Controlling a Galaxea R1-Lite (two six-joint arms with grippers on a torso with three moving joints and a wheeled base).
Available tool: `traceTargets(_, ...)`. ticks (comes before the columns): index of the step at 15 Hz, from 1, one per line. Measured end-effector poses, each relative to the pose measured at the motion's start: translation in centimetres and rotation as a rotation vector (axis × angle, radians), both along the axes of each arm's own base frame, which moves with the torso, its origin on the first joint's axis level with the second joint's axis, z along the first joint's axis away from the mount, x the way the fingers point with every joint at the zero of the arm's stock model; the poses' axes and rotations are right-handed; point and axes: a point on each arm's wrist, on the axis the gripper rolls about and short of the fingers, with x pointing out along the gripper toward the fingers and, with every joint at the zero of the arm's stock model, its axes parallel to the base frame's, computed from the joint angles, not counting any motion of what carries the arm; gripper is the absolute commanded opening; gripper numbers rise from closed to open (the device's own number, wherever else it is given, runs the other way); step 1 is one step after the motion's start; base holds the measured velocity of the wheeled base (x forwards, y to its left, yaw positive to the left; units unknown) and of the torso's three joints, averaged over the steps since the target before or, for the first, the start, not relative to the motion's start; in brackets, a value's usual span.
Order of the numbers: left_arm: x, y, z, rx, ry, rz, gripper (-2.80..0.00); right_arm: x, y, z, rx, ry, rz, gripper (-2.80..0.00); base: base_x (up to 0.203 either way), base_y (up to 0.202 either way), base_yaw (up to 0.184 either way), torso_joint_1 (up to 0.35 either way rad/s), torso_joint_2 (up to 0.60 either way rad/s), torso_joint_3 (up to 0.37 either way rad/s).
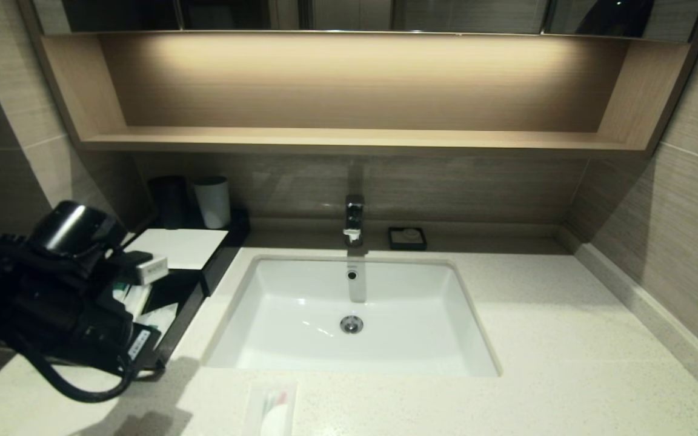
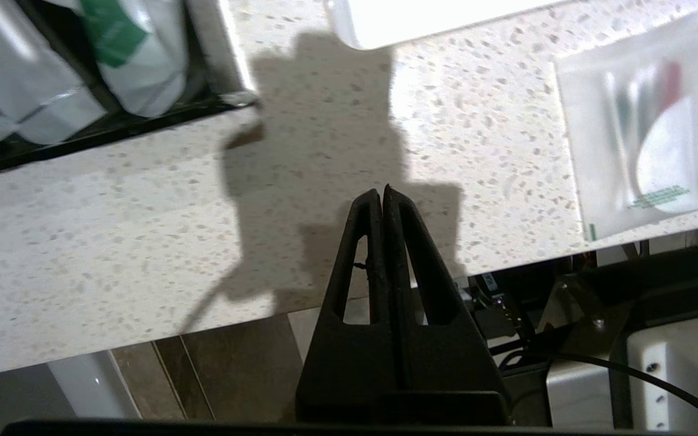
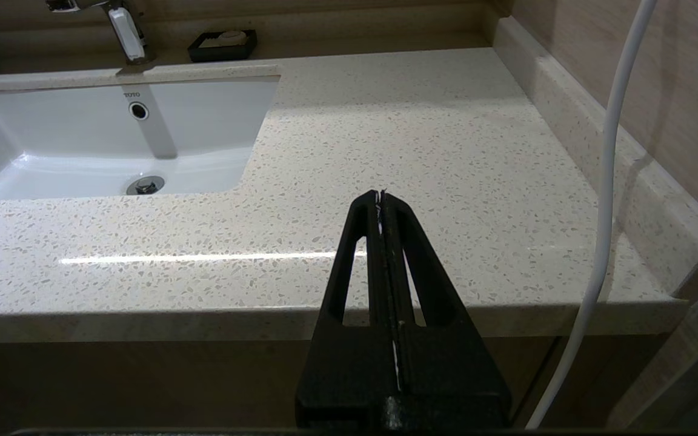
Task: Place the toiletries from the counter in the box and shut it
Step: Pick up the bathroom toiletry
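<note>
At far left we see the left arm [image 1: 52, 290] over the open box [image 1: 188, 290], its drawer pulled out with packets [image 1: 143, 306] inside. Only the left wrist view shows the left end effector [image 2: 383, 192] clenched on nothing above the counter [image 2: 113, 230], the drawer's corner holding a green-labelled sachet [image 2: 137, 54] nearby. One packet [image 1: 271, 409] lies at the counter's front edge before the sink [image 1: 300, 315]; its green print is too blurred for us to read. Two cups [image 1: 194, 201] stand behind the box. Only the right wrist view shows "TOTO" under the tap [image 3: 125, 33], one soap dish [image 3: 223, 43], and the right end effector [image 3: 380, 195] clenched, empty, off the counter's front edge.
</note>
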Motion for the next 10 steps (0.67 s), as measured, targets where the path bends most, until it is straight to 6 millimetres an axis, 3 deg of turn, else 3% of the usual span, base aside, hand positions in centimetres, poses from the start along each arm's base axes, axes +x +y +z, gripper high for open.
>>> traceTargets(3, -0.6, -2.7, -1.8, -0.015, 0.069, -0.083, -2.8, 0.0, 0.0, 0.0, 0.0, 0.0, 0.0, -2.8, 0.0, 0.0, 0.0, 0.0, 0.0, 0.0)
traceTargets(4, -0.9, -3.5, -2.2, -0.027, 0.086, -0.124, 0.0, 0.0, 0.0, 0.0, 0.0, 0.0, 0.0, -2.8, 0.0, 0.0, 0.0, 0.0, 0.0, 0.0)
traceTargets(6, -1.0, -4.7, -2.7, -0.031, 0.112, -0.171, 0.0, 0.0, 0.0, 0.0, 0.0, 0.0, 0.0, -2.8, 0.0, 0.0, 0.0, 0.0, 0.0, 0.0)
traceTargets(10, 0.8, -6.1, -3.2, -0.005, 0.17, -0.187, 0.0, 0.0, 0.0, 0.0, 0.0, 0.0, 0.0, -2.8, 0.0, 0.0, 0.0, 0.0, 0.0, 0.0)
